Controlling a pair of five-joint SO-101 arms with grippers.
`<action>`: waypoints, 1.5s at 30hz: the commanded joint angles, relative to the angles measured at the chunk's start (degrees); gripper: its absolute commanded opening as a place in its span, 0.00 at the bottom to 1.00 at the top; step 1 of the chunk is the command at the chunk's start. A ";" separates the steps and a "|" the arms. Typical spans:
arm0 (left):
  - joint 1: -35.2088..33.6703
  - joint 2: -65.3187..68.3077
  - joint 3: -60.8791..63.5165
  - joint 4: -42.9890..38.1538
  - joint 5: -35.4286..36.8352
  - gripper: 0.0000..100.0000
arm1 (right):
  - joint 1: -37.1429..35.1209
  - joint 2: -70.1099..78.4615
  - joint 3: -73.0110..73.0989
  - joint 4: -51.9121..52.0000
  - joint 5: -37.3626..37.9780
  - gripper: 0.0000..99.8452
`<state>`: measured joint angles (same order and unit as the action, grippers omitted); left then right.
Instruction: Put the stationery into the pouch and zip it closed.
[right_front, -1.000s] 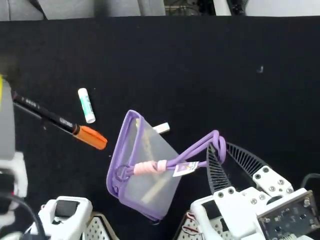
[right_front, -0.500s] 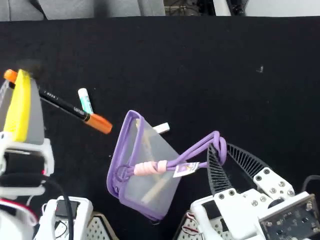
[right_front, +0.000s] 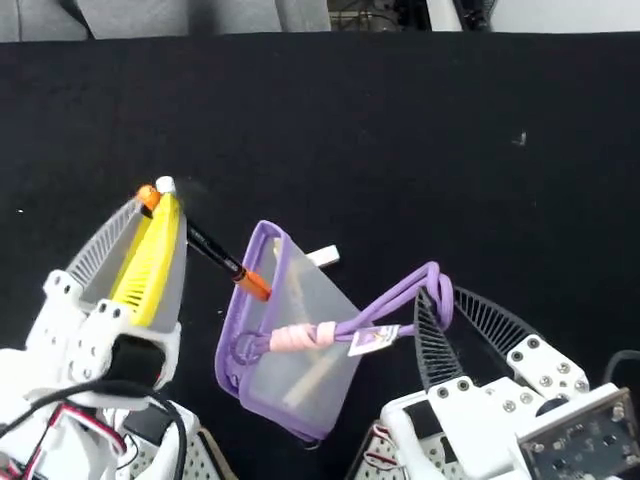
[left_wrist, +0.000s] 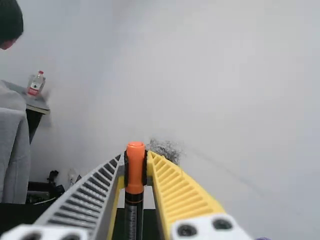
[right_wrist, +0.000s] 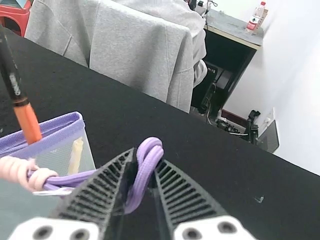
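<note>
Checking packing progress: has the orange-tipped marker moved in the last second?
Yes. In the left gripper, the marker moved right; its orange tip is now at the pouch rim.

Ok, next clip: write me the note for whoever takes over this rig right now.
Left hand: shut on the black marker, held slanted, its orange lower end at the pouch mouth; inside or not, I cannot tell.
Right hand: shut on the pouch's purple cord.
Done: one pale stick lies inside the pouch.
Left: drop the marker in, add the small white block beside the pouch and the white tube by the left hand's tip, then zip.
</note>
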<state>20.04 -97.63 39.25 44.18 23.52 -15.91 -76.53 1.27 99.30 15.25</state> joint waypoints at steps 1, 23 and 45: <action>1.45 -1.85 2.95 -3.69 -1.14 0.03 | 0.26 0.13 0.22 1.93 -0.53 0.01; 2.15 -4.13 9.63 -3.69 -6.07 0.15 | 0.35 0.13 0.31 1.93 -0.53 0.01; -24.57 31.12 -13.85 -1.32 6.42 0.15 | 0.62 -3.03 0.48 1.93 -0.53 0.01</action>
<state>0.09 -77.05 32.48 41.10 26.24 -15.91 -79.43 1.45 99.30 15.25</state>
